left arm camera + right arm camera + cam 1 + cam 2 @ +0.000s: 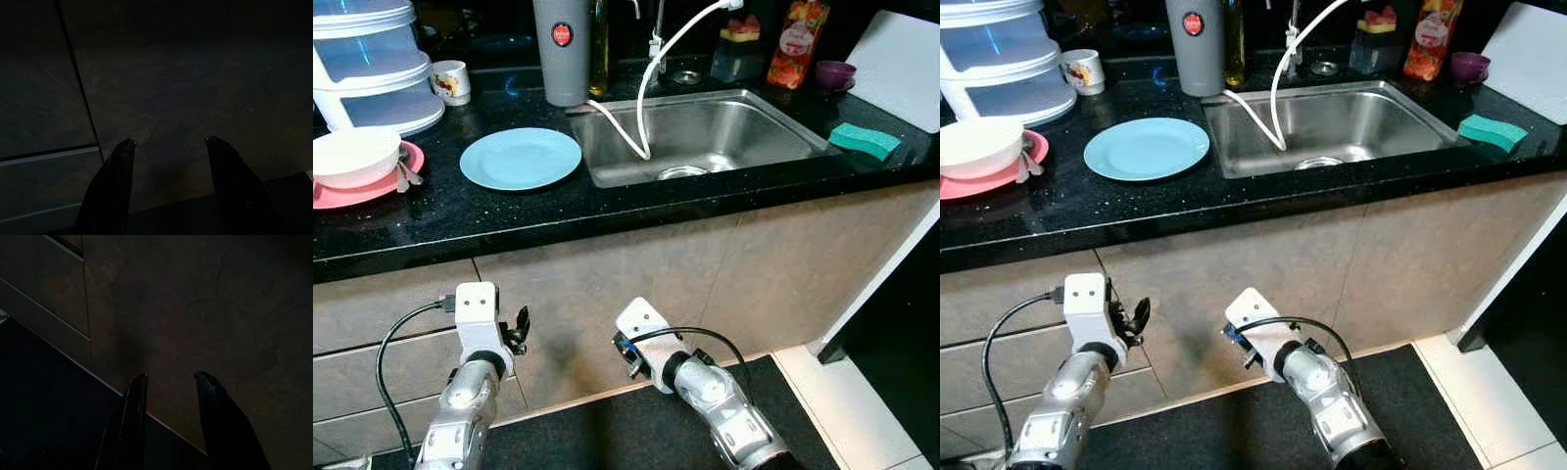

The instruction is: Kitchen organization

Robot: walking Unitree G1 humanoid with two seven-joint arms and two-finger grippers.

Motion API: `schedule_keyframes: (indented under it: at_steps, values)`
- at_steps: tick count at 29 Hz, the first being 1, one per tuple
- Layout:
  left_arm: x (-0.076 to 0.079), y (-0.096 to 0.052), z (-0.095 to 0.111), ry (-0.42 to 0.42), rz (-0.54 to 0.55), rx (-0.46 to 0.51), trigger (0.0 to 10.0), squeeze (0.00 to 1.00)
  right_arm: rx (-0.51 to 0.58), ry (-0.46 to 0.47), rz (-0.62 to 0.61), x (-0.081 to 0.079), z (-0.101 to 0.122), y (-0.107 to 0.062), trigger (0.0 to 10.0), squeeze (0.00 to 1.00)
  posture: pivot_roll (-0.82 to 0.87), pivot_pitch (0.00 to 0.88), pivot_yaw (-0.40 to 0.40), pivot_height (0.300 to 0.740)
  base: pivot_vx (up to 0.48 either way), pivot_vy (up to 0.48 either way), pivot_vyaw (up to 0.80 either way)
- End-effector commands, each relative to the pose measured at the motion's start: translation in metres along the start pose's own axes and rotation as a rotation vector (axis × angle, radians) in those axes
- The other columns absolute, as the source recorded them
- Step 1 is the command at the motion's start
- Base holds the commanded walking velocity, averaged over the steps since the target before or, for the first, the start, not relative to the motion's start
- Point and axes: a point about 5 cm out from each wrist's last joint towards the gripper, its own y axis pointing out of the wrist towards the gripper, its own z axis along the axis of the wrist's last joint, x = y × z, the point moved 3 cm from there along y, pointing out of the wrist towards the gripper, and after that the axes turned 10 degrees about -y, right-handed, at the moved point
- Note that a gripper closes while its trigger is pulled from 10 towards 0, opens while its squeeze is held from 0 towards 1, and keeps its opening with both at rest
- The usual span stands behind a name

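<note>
A light blue plate point(520, 157) lies on the black counter point(460, 220) left of the steel sink point(705, 132). Further left, a white bowl point(352, 155) rests on a pink plate point(372, 188) with a spoon beside it. A green sponge point(865, 140) sits right of the sink. Both arms hang low in front of the cabinet doors, below the counter. My left gripper point(168, 142) is open with nothing between its fingers and faces a dark cabinet front. My right gripper point(169, 374) is also open and empty, facing the cabinet near the floor.
At the back stand stacked clear containers point(372, 69), a white mug point(451, 81), a grey tumbler point(561, 49), bottles, a purple bowl point(835, 73) and a white board point(901, 69). A white hose point(641, 108) hangs into the sink. A dark mat point(607, 431) covers the floor.
</note>
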Motion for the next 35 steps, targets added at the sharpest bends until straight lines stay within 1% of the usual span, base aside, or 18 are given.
schedule_keyframes:
  at_steps: [1,11,13,18,21,28,35]
  values:
    - [-0.0011,-0.0012,-0.0087,-0.005,0.013,-0.032,10.0,0.00,-0.006,0.015,-0.003,0.0018,-0.0025,-0.0014,10.0,0.00,-0.07,0.129,0.035,0.740,0.000,0.000,0.00]
    - [-0.0038,-0.0050,-0.0100,-0.007,0.015,-0.035,10.0,0.00,-0.004,0.012,0.000,-0.0014,-0.0016,-0.0033,10.0,0.00,-0.07,0.118,0.027,0.740,0.000,0.000,0.00]
    - [-0.0039,-0.0052,-0.0102,-0.015,0.022,-0.032,10.0,0.00,-0.004,0.013,-0.001,-0.0004,-0.0026,-0.0040,10.0,0.00,-0.07,0.109,0.015,0.740,0.000,0.000,0.00]
    - [-0.0054,-0.0067,-0.0109,-0.025,0.033,-0.028,10.0,0.00,-0.004,0.013,0.000,-0.0008,-0.0034,-0.0050,10.0,0.00,-0.07,0.095,0.015,0.740,0.000,0.000,0.00]
    - [-0.0049,-0.0070,-0.0116,-0.019,0.027,-0.030,10.0,0.00,-0.005,0.013,0.001,-0.0017,-0.0039,-0.0052,10.0,0.00,-0.07,0.089,0.017,0.740,0.000,0.000,0.00]
    - [0.0024,-0.0043,-0.0145,-0.004,-0.001,-0.040,10.0,0.00,-0.011,0.014,-0.001,-0.0011,-0.0075,-0.0053,10.0,0.00,-0.08,0.052,0.024,0.740,0.000,0.000,0.00]
    - [0.0030,-0.0030,-0.0154,-0.010,0.002,-0.040,10.0,0.00,-0.011,0.013,0.001,-0.0021,-0.0080,-0.0047,10.0,0.00,-0.09,0.031,0.026,0.740,0.000,0.000,0.00]
